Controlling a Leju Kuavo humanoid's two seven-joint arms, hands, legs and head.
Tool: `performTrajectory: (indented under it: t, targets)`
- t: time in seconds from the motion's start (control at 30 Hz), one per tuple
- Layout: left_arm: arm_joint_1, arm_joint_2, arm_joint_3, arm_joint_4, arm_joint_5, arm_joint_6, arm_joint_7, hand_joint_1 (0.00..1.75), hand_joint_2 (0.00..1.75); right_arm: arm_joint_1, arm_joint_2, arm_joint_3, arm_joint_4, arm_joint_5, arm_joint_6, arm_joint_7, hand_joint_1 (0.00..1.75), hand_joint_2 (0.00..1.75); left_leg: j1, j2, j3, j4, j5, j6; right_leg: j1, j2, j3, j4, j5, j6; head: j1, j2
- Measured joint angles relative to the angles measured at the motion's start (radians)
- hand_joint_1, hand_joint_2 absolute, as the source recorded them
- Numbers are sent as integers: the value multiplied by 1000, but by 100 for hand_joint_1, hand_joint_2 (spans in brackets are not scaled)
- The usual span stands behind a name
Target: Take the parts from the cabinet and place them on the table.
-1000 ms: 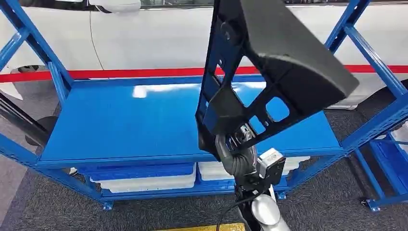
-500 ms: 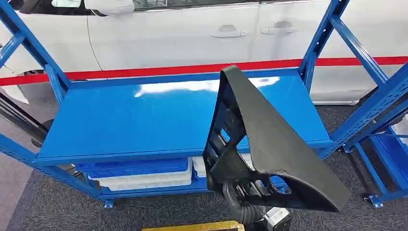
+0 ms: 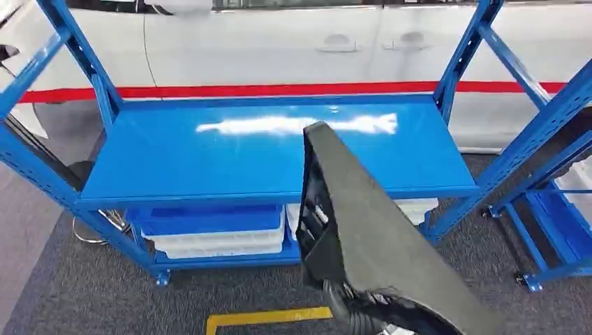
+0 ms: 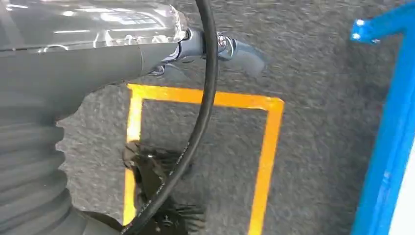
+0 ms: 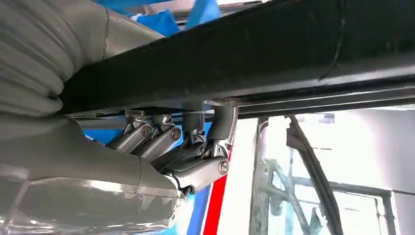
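A white car (image 3: pixel 279 49) with a red stripe along its side is seen across the far side of the scene. In front of it stands a blue cabinet (image 3: pixel 265 150) of open metal framing, its upper shelf bare and glossy. Under that shelf, blue and white bins (image 3: pixel 209 234) are stacked on the lower level. A second blue rack (image 3: pixel 551 209) is seen at the right. The floor is covered with dark grey carpet (image 3: pixel 84 293), and a yellow tape outline (image 3: pixel 269 316) is marked on it near the robot.

A large black plastic part (image 3: pixel 377 244), with a textured outer face and ribbed openings on its inner side, is held up in front of the cabinet, near and slightly right of centre, clear of the shelf. It is carried by the right hand (image 5: pixel 161 147), whose fingers (image 5: pixel 195 171) are clamped against the underside of the part.

The left hand (image 4: pixel 215 46) is seen hanging over the carpet and the yellow outline, with nothing in it; whether its fingers are apart or together cannot be told.
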Motion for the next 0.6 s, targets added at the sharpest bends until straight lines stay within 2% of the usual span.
performTrajectory:
  t: [0.03, 0.07, 0.1, 0.13, 0.17, 0.2, 0.23, 0.27, 0.33, 0.37, 0.4, 0.43, 0.47, 0.5, 0.53, 0.57, 0.6]
  targets:
    - [0, 0, 2, 0, -1, 0, 0, 0, 175, 1, 0, 0, 0, 1, 0, 0, 175, 175, 0, 1, -17, 2, 12, -1, 0, 0, -2, 58, -26, 3, 1, 0]
    - [0, 0, 3, 0, -2, -1, 0, 0, 175, 3, -1, 0, 0, 1, 0, 0, 175, 175, 0, 2, -37, 4, 24, -3, 1, 0, 10, 92, -13, 5, 0, 0]
    - [0, 0, 5, 0, -2, -1, 0, 0, 175, 5, -1, 0, 0, 1, 0, 0, 175, 175, -1, 2, -55, 9, 36, -6, 1, 0, 38, 85, 22, 4, 0, 0]
    - [1, 0, 6, 0, -2, -2, 0, 0, 175, 6, -2, 0, 0, 1, 0, 0, 175, 175, -1, 2, -71, 12, 44, -8, 1, 0, 84, 45, 60, 0, 0, 0]
    - [1, -1, 8, 0, -2, -2, 0, 0, 175, 6, -2, 0, 0, 1, 0, 0, 175, 175, -1, 2, -85, 17, 54, -11, 2, 0, 151, -29, 85, -6, 0, 0]
    - [-1, -2, 9, 0, -2, -2, 0, 0, 175, 6, -2, 0, -2, 1, 0, 0, 175, 175, 0, 1, -92, 21, 62, -15, 4, 1, 229, -125, 74, -15, 0, 0]
    - [-1, -5, 9, 0, -3, -4, 0, 0, 175, 6, -2, 0, -8, 1, 0, 0, 175, 175, -7, 0, -99, 26, 67, -21, 12, 0, 291, -218, 36, -22, 0, 0]
    - [0, -5, 10, 0, -2, -4, 0, 0, 175, 5, -2, 0, -10, 1, 0, -1, 175, 175, -4, 1, -99, 25, 77, -27, 12, 0, 304, -245, 24, -27, -1, 0]
    - [0, -5, 12, 0, -2, -4, 0, 0, 175, 7, -2, 0, -11, 1, 0, -2, 175, 175, -1, 2, -99, 17, 96, -39, 19, 1, 291, -240, 37, -38, -1, 0]
    - [3, -5, 13, 0, -2, -4, 0, 0, 175, 9, -2, 0, -11, 1, 0, -1, 175, 175, -6, -2, -100, 16, 105, -48, 12, -1, 279, -250, 53, -50, 0, 0]
    - [3, -2, 13, 0, -2, -4, 0, 0, 175, 8, -2, 0, -11, 0, 0, -1, 175, 175, 1, -11, -115, 35, 77, -50, 8, -10, 274, -251, 66, -58, 0, 0]
    - [5, -3, 13, 0, -3, -4, 0, 0, 175, 8, -1, -2, -11, 1, 0, -1, 175, 175, -2, -11, -129, 71, 19, -54, 9, -8, 260, -254, 77, -67, -1, 0]
    - [6, -5, 13, 0, -4, -4, 1, 0, 175, 9, 0, -2, -11, 1, 0, -2, 175, 175, -1, -10, -149, 141, -57, -58, 11, -9, 243, -253, 91, -70, -1, 0]
    - [5, -5, 13, 0, -4, -5, 1, 0, 175, 10, 0, -2, -11, 0, 0, -1, 175, 175, 1, -10, -165, 219, -112, -61, 14, -10, 228, -248, 102, -72, -1, 0]
    - [4, -5, 13, 0, -3, -5, 1, 0, 175, 10, 0, -3, -11, 0, 0, -1, 175, 175, 1, -10, -175, 290, -139, -64, 16, -11, 209, -243, 112, -73, -1, 0]
    - [5, -5, 13, 0, -3, -5, 1, 0, 175, 10, 0, -3, -11, 0, 0, -1, 175, 175, 1, -10, -174, 334, -131, -65, 17, -11, 188, -236, 123, -73, -1, 0]
    - [5, -5, 14, 0, -3, -5, 1, 0, 175, 10, 0, -3, -11, 1, 0, -1, 175, 175, 1, -10, -156, 337, -100, -65, 18, -11, 170, -228, 130, -71, -1, 0]
